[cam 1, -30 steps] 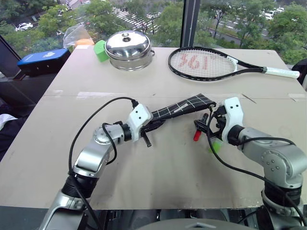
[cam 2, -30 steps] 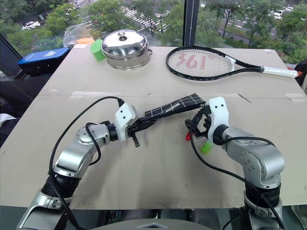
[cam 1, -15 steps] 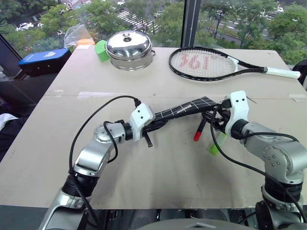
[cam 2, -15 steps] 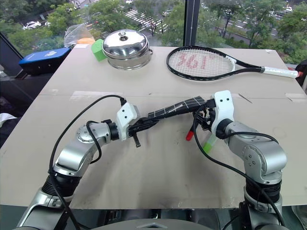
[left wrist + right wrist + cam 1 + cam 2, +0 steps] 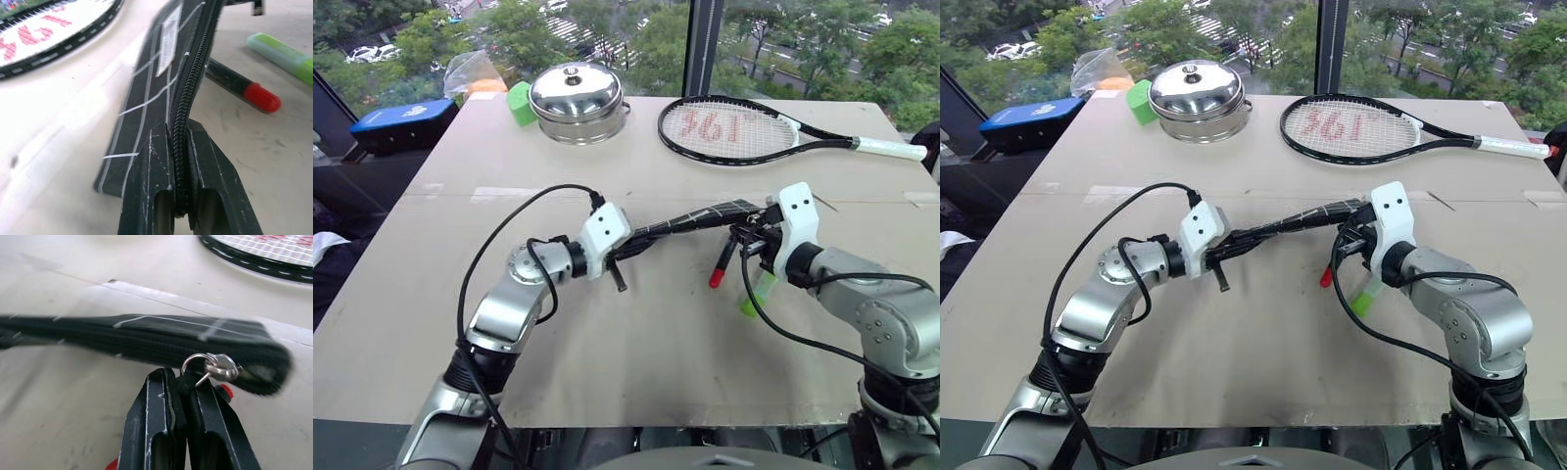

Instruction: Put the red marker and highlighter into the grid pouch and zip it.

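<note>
The grid pouch (image 5: 690,219) was held edge-up above the table (image 5: 636,372), stretched between the two grippers. The left gripper (image 5: 177,161) was clamped on the pouch's near end, its two black fingers (image 5: 151,171) pressed together on either side of the zipper line. The right gripper (image 5: 182,387) was closed at the pouch's other end, its fingers pinched on the black pull cord just below the metal zipper ring (image 5: 212,366). In the wrist views the zipper teeth appeared closed along the top edge.

The red marker (image 5: 722,262) lay on the table under the pouch's right end, red cap toward the robot, outside the pouch. The highlighter (image 5: 753,295) lay just beside it, to its right, partly hidden by the right gripper, also outside the pouch.

At the table's far side a steel lidded pot (image 5: 576,102) and a tennis racket (image 5: 744,130) were noted, with a green block (image 5: 517,102) just beside the pot.
</note>
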Motion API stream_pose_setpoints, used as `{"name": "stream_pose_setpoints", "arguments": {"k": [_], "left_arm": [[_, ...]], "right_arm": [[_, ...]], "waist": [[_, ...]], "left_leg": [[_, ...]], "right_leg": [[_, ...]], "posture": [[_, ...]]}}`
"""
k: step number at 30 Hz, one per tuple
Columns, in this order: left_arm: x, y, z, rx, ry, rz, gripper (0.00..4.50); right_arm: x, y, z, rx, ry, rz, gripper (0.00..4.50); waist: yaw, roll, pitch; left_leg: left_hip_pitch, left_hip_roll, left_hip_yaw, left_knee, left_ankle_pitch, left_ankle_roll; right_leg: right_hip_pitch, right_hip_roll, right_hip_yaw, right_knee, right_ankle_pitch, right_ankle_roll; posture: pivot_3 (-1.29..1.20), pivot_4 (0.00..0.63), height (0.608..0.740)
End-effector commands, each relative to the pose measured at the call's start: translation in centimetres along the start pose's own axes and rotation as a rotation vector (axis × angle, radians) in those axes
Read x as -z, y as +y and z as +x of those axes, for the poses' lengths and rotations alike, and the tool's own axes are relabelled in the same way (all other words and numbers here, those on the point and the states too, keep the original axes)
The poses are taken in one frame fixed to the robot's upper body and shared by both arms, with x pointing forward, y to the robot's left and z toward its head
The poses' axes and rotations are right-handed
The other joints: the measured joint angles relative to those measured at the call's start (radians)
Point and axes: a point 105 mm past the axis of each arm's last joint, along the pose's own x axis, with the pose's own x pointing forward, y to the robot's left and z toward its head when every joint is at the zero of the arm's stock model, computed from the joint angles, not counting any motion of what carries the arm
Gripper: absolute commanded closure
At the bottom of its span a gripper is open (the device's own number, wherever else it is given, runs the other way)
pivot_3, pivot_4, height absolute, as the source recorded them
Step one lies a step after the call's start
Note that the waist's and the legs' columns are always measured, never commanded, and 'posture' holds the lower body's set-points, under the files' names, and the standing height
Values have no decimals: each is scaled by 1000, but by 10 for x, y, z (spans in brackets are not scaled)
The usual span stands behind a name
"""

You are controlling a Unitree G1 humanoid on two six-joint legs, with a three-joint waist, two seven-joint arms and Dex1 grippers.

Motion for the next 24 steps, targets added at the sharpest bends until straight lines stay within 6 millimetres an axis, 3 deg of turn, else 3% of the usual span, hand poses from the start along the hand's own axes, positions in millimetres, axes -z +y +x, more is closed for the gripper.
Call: {"name": "stream_pose_setpoints", "arguments": {"k": [1,10,24], "left_arm": [[-10,0,7,-3,-33,35,4500],[-20,-19,19,71,-96,98,4500],[-22,-34,4,168,-106,165,4500]], "right_arm": [[-3,23,-6,-129,-10,-25,4449],[3,27,12,-182,43,-14,4449],[4,2,14,-191,90,-31,4449]], "waist": [[0,0,0],[0,0,0],[2,0,0]], "left_leg": [[0,0,0,0,0,0],[0,0,0,0,0,0],[0,1,0,0,0,0]], "right_leg": [[0,0,0,0,0,0],[0,0,0,0,0,0],[0,-1,0,0,0,0]], "posture": [[0,150,740],[0,150,740],[0,150,740]]}}
